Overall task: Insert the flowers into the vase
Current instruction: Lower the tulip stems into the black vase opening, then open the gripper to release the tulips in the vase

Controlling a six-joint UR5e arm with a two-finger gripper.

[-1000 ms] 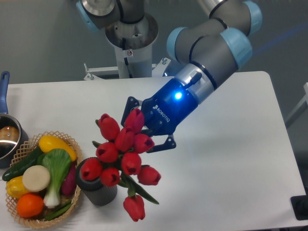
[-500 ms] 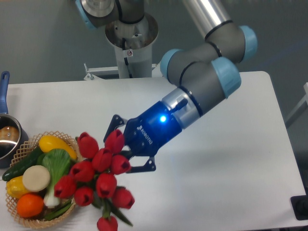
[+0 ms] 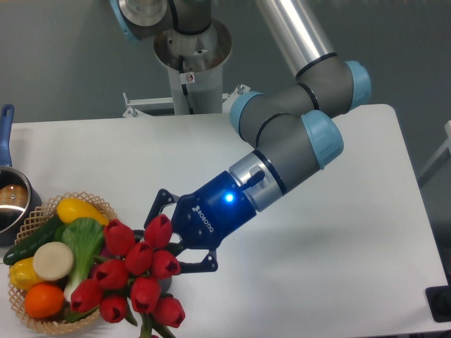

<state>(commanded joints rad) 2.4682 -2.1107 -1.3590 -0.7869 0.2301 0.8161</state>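
Observation:
The flowers [image 3: 131, 276], a bunch of red tulips on green stems, hang at the lower left of the table. Their heads reach over the right edge of the basket. My gripper [image 3: 168, 243] comes in from the right with its blue-lit wrist behind it. It is shut on the flowers, and its black fingers [image 3: 161, 201] straddle the upper part of the bunch. The vase is hidden behind the tulip heads. I cannot tell whether the stems are inside it.
A woven wicker basket [image 3: 92, 202] with several vegetables stands at the left front. A steel pot [image 3: 10, 204] with a blue handle sits at the far left edge. The arm's base [image 3: 192, 53] rises at the back. A black object [image 3: 440, 303] is at the right front corner.
The gripper has carried the flowers left and down. The bunch now covers the spot where the vase showed and overlaps the basket's edge.

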